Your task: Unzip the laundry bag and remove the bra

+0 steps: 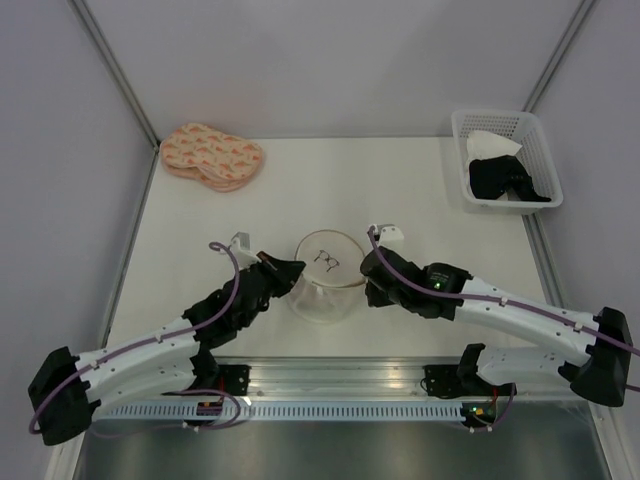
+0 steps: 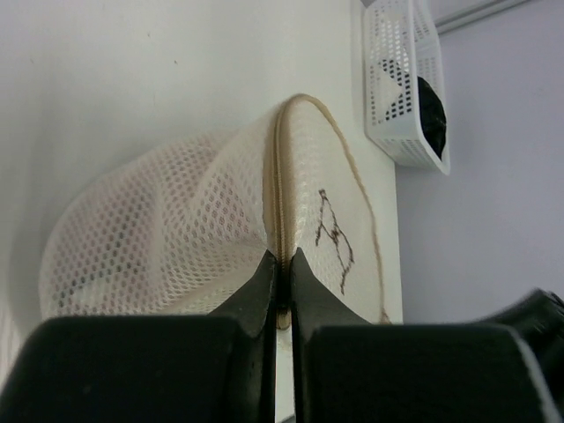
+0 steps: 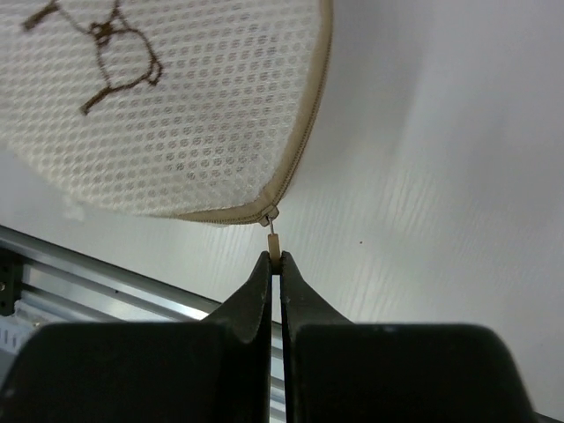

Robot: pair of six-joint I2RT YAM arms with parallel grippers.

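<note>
The laundry bag (image 1: 325, 275) is a white mesh drum with a cream round face bearing a dark line drawing, in the middle of the table. My left gripper (image 1: 297, 268) is shut on the bag's zipper seam at its left side; the left wrist view shows the cream seam (image 2: 281, 211) pinched between the fingertips. My right gripper (image 1: 367, 290) is shut on the small cream zipper pull (image 3: 275, 247) at the bag's right edge (image 3: 291, 167). The zipper looks closed. The bra is hidden; no pink fabric shows.
Peach oval pads (image 1: 212, 155) with a pink pattern lie at the back left. A white lattice basket (image 1: 505, 158) holding a black garment and white cloth stands at the back right, also in the left wrist view (image 2: 401, 84). The metal rail (image 1: 340, 375) runs along the near edge.
</note>
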